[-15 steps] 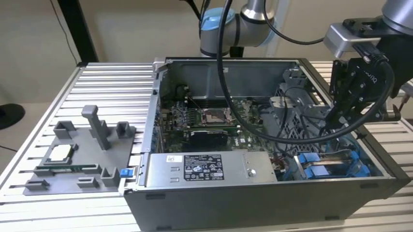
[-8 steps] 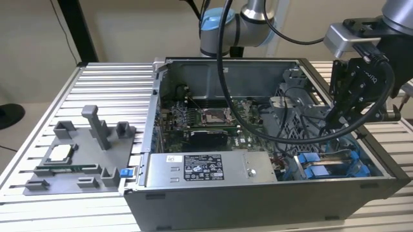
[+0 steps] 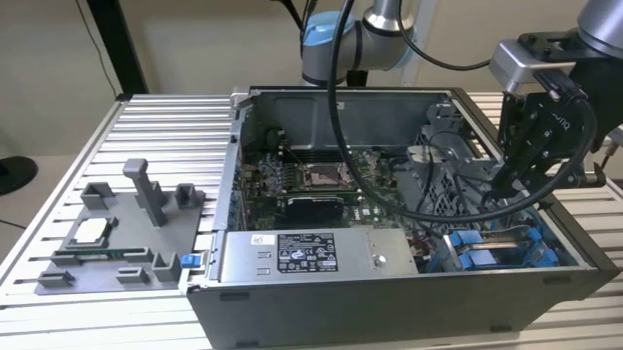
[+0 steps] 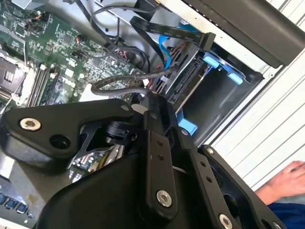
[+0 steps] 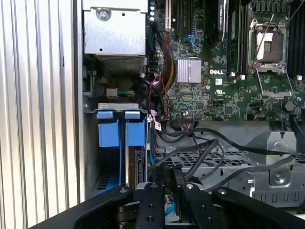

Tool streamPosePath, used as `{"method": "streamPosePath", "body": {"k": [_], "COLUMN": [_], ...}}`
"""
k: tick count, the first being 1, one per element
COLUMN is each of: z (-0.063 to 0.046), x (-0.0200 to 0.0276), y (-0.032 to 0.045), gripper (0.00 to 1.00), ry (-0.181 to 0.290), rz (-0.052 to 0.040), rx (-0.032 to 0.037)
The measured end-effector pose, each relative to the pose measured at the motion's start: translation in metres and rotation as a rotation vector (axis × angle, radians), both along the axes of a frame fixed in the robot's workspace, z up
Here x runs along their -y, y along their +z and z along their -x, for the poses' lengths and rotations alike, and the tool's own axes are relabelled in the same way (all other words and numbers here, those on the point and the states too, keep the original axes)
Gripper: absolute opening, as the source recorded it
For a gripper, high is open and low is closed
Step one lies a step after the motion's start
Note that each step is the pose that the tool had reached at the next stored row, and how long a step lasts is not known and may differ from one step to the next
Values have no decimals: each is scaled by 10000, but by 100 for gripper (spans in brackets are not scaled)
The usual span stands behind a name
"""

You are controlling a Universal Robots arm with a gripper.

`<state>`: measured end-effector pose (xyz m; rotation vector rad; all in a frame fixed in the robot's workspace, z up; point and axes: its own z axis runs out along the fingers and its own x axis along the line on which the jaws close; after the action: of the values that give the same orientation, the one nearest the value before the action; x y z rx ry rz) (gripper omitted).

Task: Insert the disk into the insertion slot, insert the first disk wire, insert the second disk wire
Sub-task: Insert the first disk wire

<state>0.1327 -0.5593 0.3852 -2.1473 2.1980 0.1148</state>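
**One pincer low over the drive bay, disk already standing in its slot**

Start with the exterior view. Your pincer (image 3: 503,186) hangs over the corner of the computer case (image 3: 389,306) on the exterior view's right. The disk (image 3: 479,255), in its blue carrier, sits just beneath it inside the insertion slot (image 3: 550,233). It stands on edge, with its long axis running along the case's near wall. The power-supply box (image 3: 302,255) is right beside the slot, toward the exterior view's left, and the motherboard (image 3: 311,182) lies beyond it. A grey parts tray (image 3: 117,240) waits well apart on the tabletop (image 3: 165,124).

Over to the second wrist view. The pincer (image 4: 151,102) is down among the dark wires (image 4: 119,85), with a blue carrier tab (image 4: 188,126) just beside it and the slot's grey wall (image 4: 214,105) behind. One wire passes right at the tip, but you cannot tell whether the pincer is clenched on it or released. A person's hand (image 4: 286,179) shows beside the case.

Now the first wrist view. The disk (image 5: 135,133) shows its blue end in the insertion slot (image 5: 90,157), and its long edge runs almost up to the pincer (image 5: 170,183). The wires (image 5: 205,152) cross close by on the motherboard side. By my read, the disk step looks done and the wire work is in hand.
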Motion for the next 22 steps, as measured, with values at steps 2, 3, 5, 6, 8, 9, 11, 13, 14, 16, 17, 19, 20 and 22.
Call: {"method": "streamPosePath", "body": {"k": [2,3,5,6,8,9,11,13,14,16,17,19,20,22], "z": [-8,-14,-27,-33,-46,-50,-57,-59,-60,-60,-60,-61,-60,-61], "x": [21,31,53,65,87,96,112,115,116,117,118,118,118,118], "y": [-11,-16,-26,-31,-40,-44,-51,-52,-52,-53,-53,-53,-53,-66], "gripper": [0,0,0,0,0,0,0,0,0,0,0,0,0,0], "ry": [1,1,1,0,1,1,0,0,0,1,0,0,0,1], "rz": [0,1,0,0,0,0,0,1,1,0,1,0,0,0], "rx": [0,-1,-2,-3,-5,-6,-6,-7,-7,-7,-8,-8,-7,-8]}}
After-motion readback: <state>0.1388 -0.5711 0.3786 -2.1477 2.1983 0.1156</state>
